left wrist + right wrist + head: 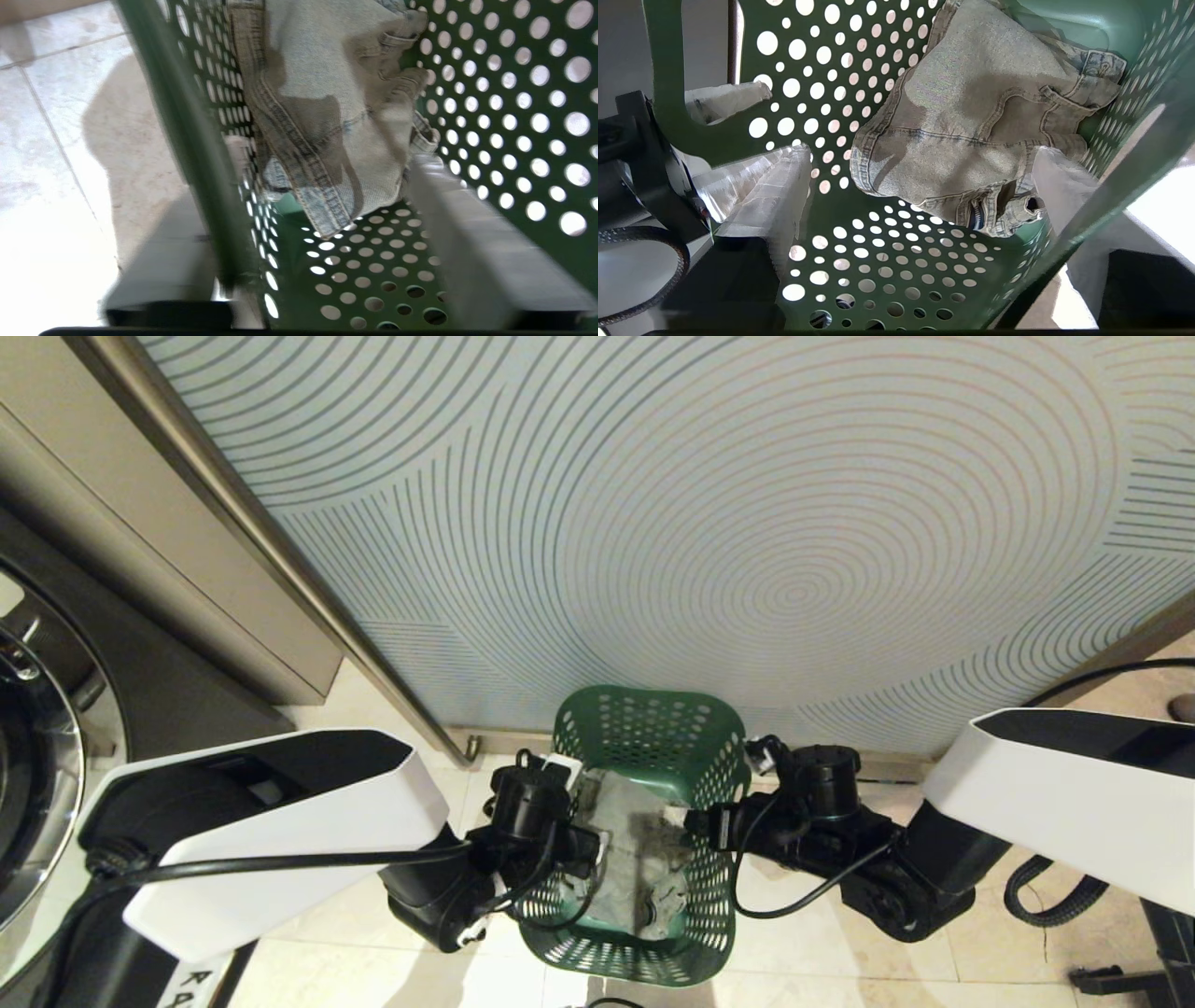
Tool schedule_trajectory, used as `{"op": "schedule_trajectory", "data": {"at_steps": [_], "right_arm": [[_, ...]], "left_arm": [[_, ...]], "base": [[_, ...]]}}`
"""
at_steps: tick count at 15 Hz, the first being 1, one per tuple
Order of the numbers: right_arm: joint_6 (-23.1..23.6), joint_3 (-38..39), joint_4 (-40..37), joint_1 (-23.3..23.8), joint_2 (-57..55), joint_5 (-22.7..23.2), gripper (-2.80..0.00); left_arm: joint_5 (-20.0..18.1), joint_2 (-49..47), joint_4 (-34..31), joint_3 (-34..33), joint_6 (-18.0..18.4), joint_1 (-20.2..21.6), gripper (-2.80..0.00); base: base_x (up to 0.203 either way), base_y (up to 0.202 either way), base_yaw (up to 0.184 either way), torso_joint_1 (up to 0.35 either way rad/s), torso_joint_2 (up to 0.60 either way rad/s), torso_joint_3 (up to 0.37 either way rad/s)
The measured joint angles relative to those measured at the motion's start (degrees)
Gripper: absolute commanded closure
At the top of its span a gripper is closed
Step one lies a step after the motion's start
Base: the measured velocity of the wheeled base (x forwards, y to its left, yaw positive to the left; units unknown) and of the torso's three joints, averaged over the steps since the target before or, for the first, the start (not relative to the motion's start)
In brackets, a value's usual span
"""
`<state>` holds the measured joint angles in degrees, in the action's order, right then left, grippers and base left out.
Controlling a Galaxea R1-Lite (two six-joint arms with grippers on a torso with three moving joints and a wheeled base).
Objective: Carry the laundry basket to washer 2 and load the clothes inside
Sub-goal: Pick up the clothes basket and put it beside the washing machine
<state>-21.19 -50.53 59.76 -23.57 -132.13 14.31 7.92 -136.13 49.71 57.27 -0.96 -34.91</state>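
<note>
Green laundry basket sits on the tile floor right against the swirl-patterned panel, with the denim clothes lying inside. Left gripper straddles the basket's left rim, fingers spread, one outside and one inside. Right gripper does the same on the right rim, also spread wide. A washer door's chrome rim shows at far left.

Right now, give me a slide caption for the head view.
Both grippers, left and right, straddle the green laundry basket's rims, denim garment inside.
</note>
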Motion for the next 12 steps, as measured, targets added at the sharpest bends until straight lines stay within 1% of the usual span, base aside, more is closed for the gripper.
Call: {"op": "schedule_trajectory", "data": {"at_steps": [2,10,12], "right_arm": [[-0.04,0.06,-0.06,-0.04,0.11,-0.01,0.0],[-0.14,-0.01,-0.3,-0.04,0.16,-0.09,0.0],[-0.45,0.46,-0.26,-0.04,0.94,-0.07,0.0]], "left_arm": [[0.59,0.02,-0.05,0.22,0.02,-0.11,0.0],[0.42,0.13,-0.59,0.46,-0.2,-0.23,0.0],[0.15,0.97,-1.74,0.22,-1.41,-0.37,0.0]], "base": [[0.0,0.0,0.0,0.0,0.0,0.0],[0.0,0.0,0.0,0.0,0.0,0.0],[0.0,0.0,0.0,0.0,0.0,0.0]]}}
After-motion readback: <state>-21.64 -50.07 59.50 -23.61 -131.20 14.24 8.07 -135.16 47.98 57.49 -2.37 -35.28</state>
